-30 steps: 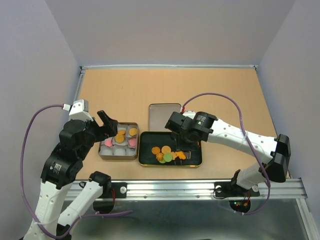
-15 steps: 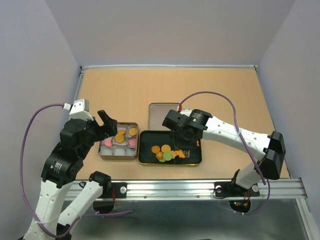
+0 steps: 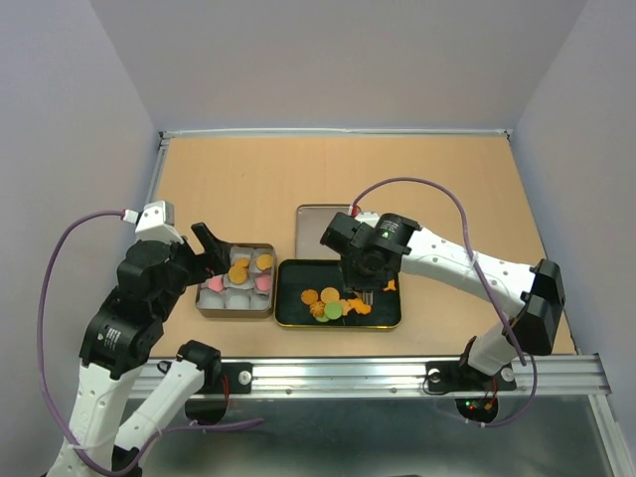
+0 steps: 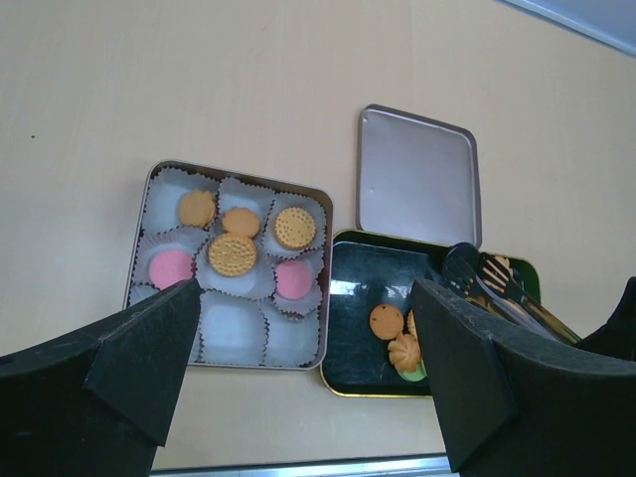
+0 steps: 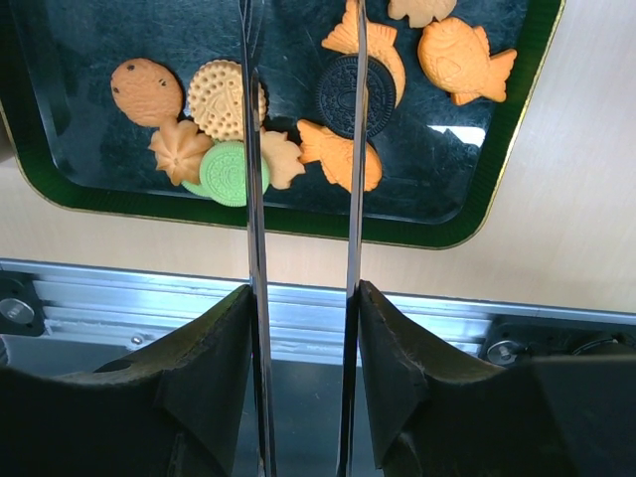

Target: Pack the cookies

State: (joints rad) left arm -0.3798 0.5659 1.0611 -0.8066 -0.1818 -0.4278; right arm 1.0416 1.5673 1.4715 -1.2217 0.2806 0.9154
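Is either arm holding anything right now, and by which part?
The right gripper holds metal tongs. The left tool hangs open, empty; on the right, the tongs' arms stand apart above the cookies.

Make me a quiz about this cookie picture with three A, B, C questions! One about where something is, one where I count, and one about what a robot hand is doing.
1. Where is the lid?
A. leaning on the wall
B. on the floor
C. flat on the table, behind the black tray

2. How many pink cookies sit in the tin with paper cups?
A. none
B. two
C. five

3. What is the left gripper doing?
A. open, holding nothing
B. shut on a cookie
C. shut on a paper cup

Answers:
1 C: the lid lies flat on the table just behind the black tray.
2 B: the left wrist view shows one pink cookie at the tin's left side and one nearer the tray.
3 A: its fingers stand wide apart above the tin with nothing between them.
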